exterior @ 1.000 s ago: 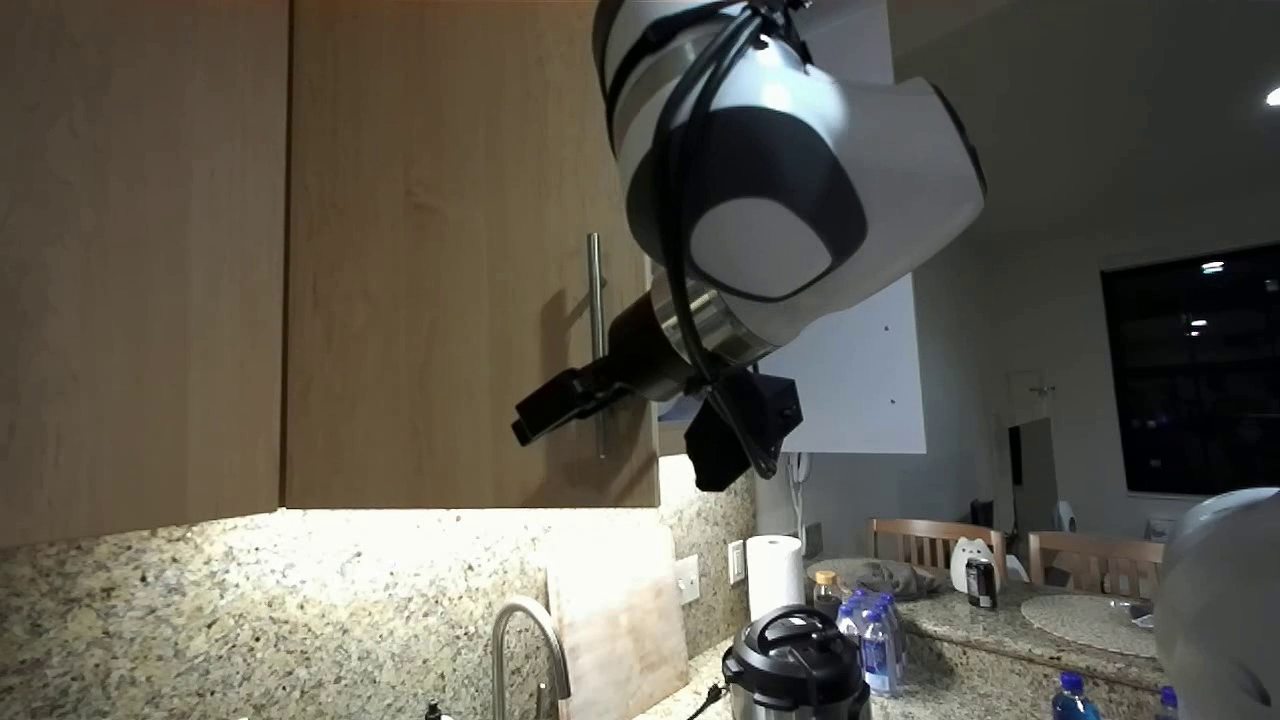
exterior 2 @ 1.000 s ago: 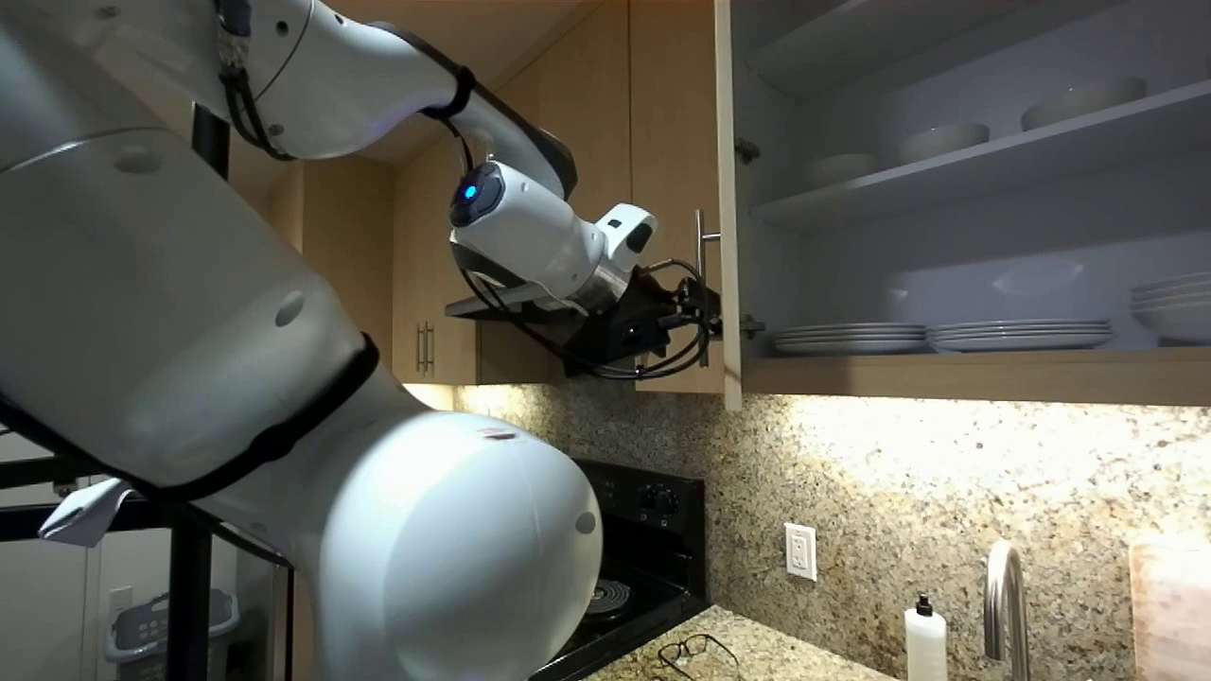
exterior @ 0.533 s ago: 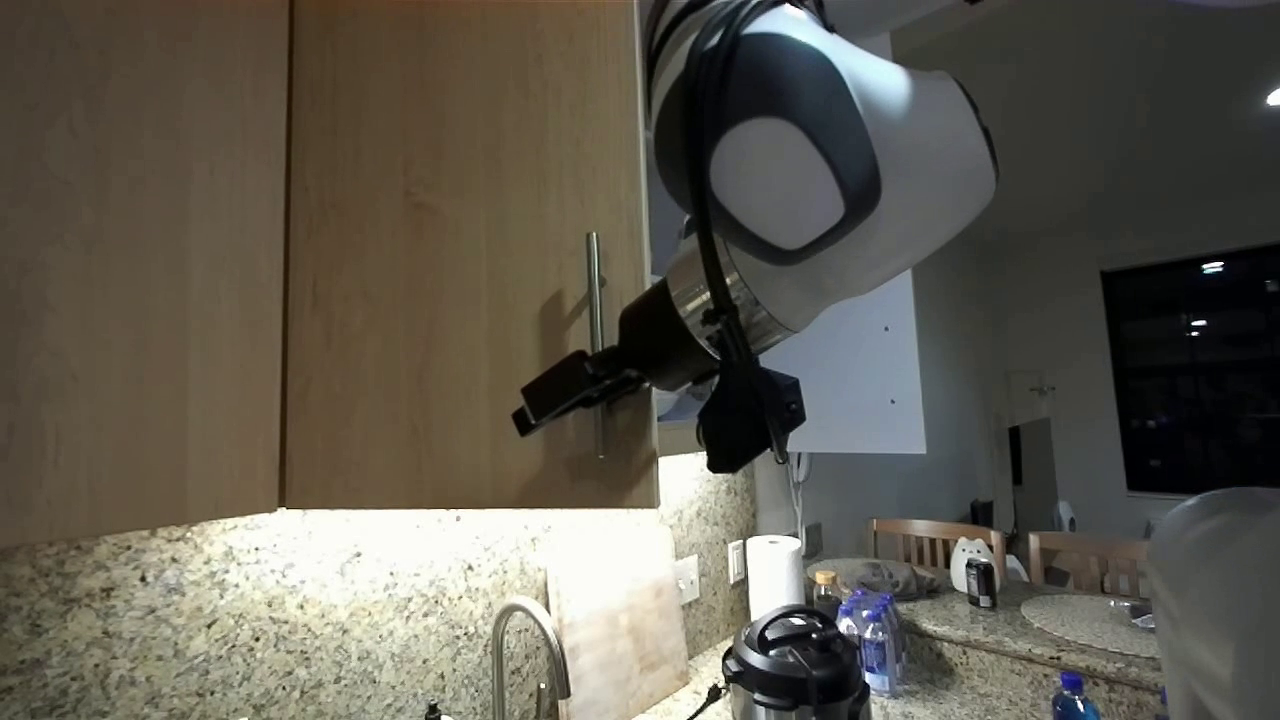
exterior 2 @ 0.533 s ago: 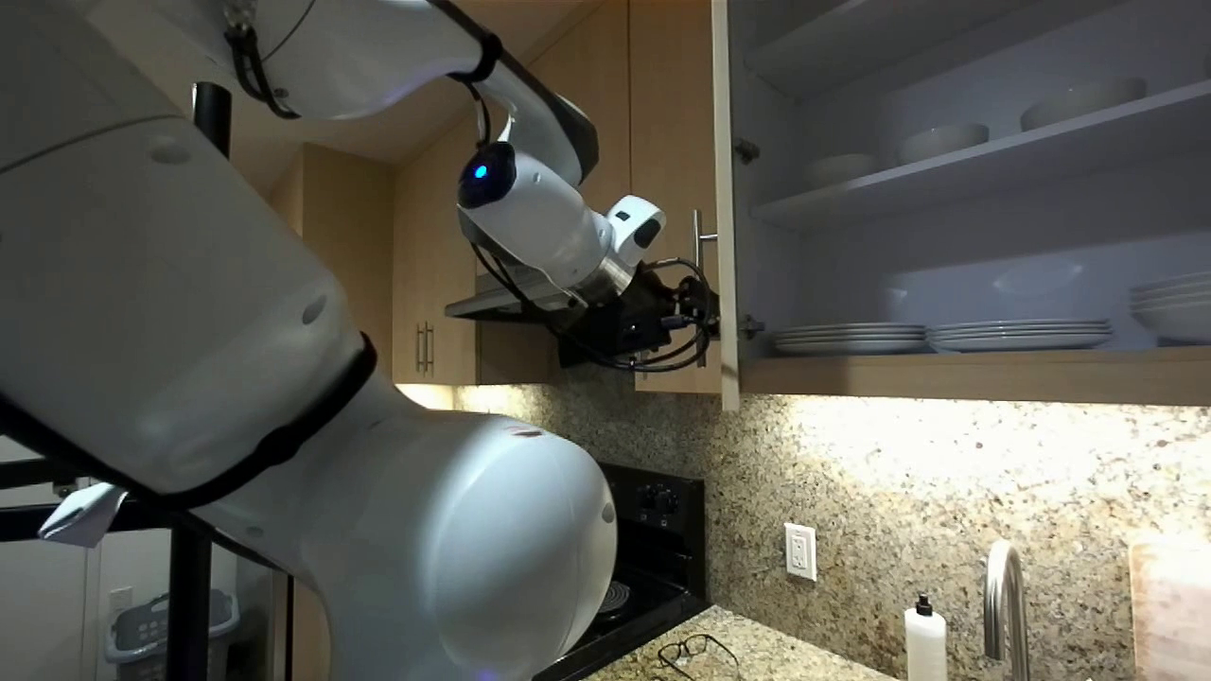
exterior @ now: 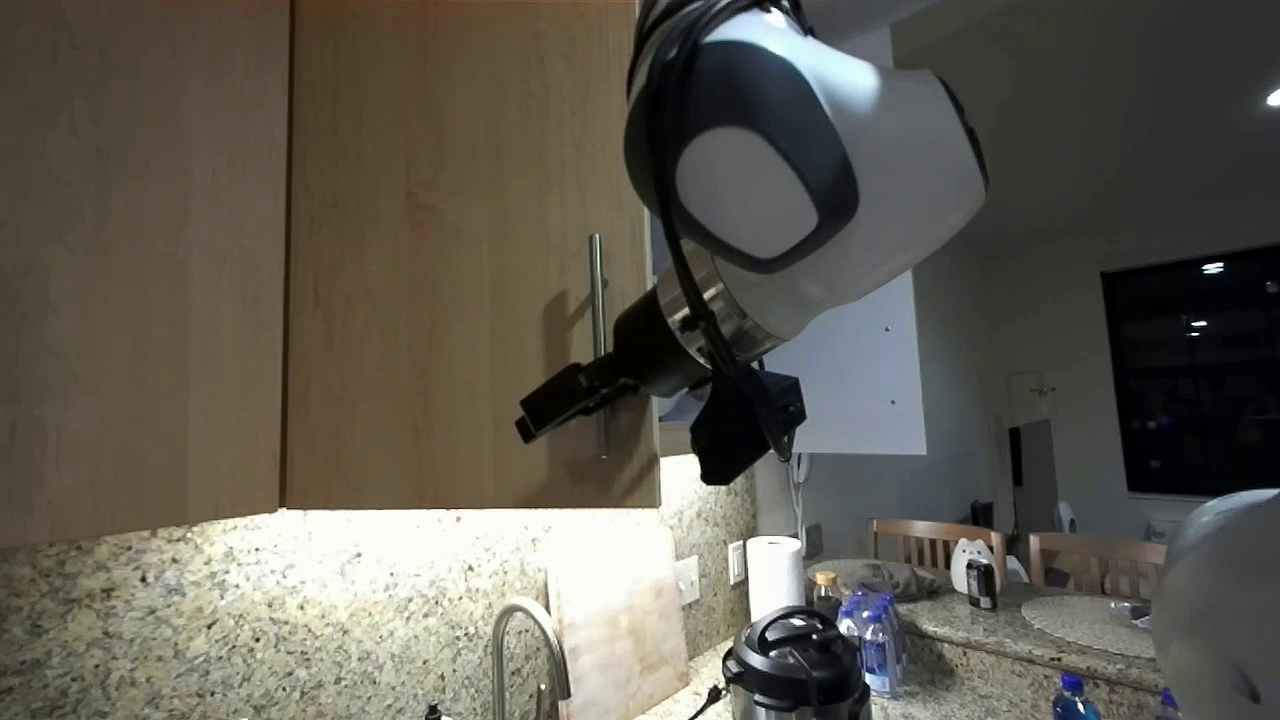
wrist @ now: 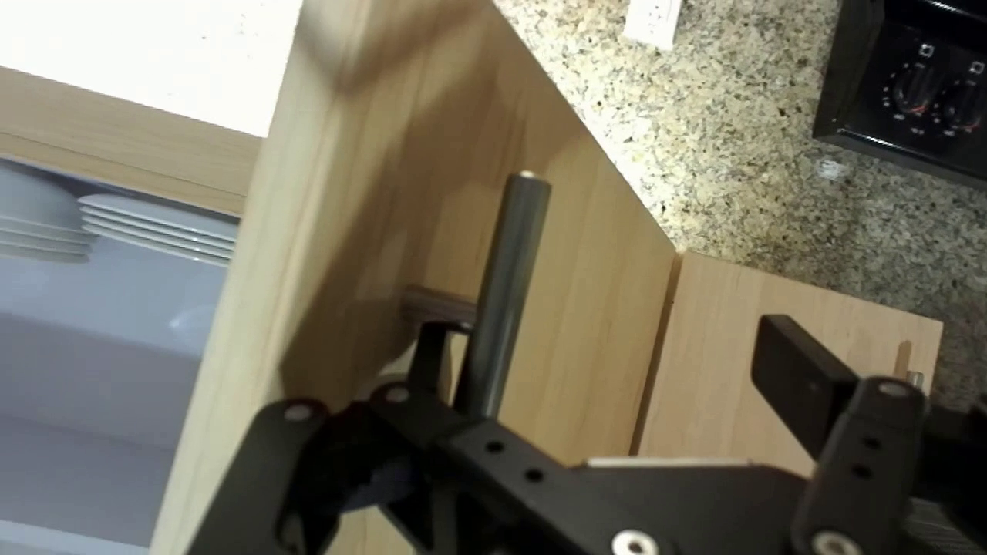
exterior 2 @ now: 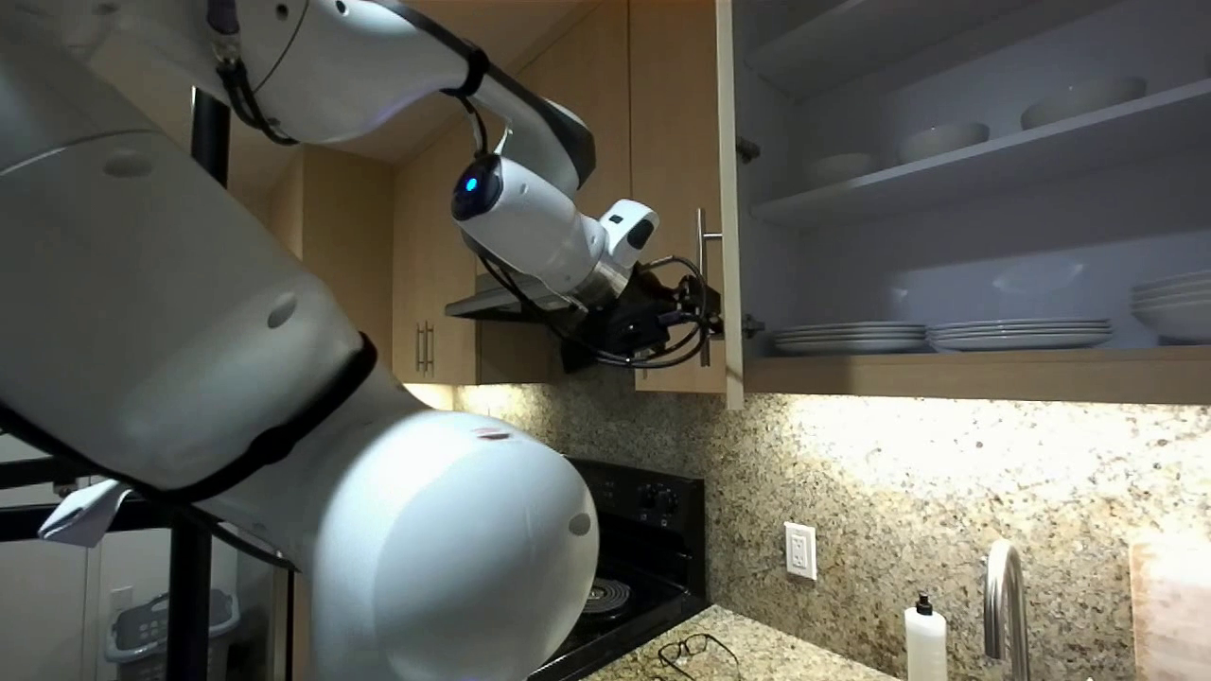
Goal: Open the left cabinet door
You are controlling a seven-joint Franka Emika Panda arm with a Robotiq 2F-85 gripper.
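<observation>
The left cabinet door [exterior: 440, 250] is a light-brown wood-grain panel with a slim silver bar handle [exterior: 597, 290]. In an exterior view the door [exterior 2: 727, 189] stands swung out, almost edge-on, from the cabinet. My gripper [wrist: 617, 361] is open at the lower part of the handle. In the wrist view the bar [wrist: 509, 285] lies between the fingers, close beside the left finger [wrist: 429, 358]; I cannot tell if they touch. The right finger [wrist: 798, 378] is well apart from it. In an exterior view the gripper [exterior: 565, 400] crosses over the bar.
Plates [exterior 2: 1022, 336] and bowls [exterior 2: 944, 142] stand on the cabinet shelves. A pale door panel [exterior: 860, 370] lies behind the arm. A matching wood panel [wrist: 717, 347] adjoins the door. Below are a black stove [exterior 2: 653, 530] and a faucet [exterior 2: 1005, 605].
Half a second ago the arm was slightly higher and further right in an exterior view; it has dropped back. The door has shifted only very slightly, with the gripper still around its handle.
</observation>
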